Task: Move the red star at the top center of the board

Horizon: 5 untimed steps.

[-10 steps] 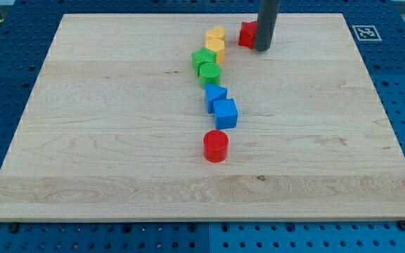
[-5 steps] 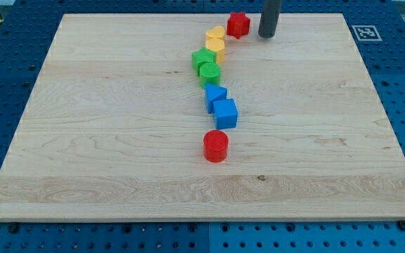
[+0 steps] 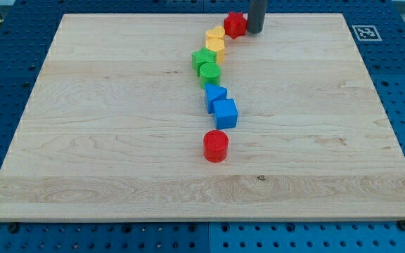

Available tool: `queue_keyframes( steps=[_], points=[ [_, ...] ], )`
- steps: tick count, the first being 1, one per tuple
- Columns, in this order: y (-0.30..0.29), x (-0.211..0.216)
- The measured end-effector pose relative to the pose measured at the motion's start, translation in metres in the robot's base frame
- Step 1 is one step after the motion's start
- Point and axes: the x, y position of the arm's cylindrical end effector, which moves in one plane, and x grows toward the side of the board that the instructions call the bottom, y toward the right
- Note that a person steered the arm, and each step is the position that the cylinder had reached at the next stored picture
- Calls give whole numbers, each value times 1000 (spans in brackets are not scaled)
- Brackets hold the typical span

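The red star lies at the view's top centre of the wooden board, close to the top edge. My tip stands right against the star's right side. Just left of the star is a yellow block, with a second yellow block below it. The star and the upper yellow block are almost touching.
Below the yellow blocks runs a column: a green star-like block, a green cylinder, a blue block, a blue cube and a red cylinder. A marker tag sits off the board's top right corner.
The red star has shifted left and up toward the yellow blocks. My tip backed off to the right, then came back left against the star's right side.
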Motion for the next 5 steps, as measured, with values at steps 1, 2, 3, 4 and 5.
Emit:
queue_keyframes(
  steps=[1,2,3,4,5],
  points=[
    [-18,-5],
    [-25,-9],
    [-31,-9],
    [-43,-9],
    [-59,-9]
  ],
)
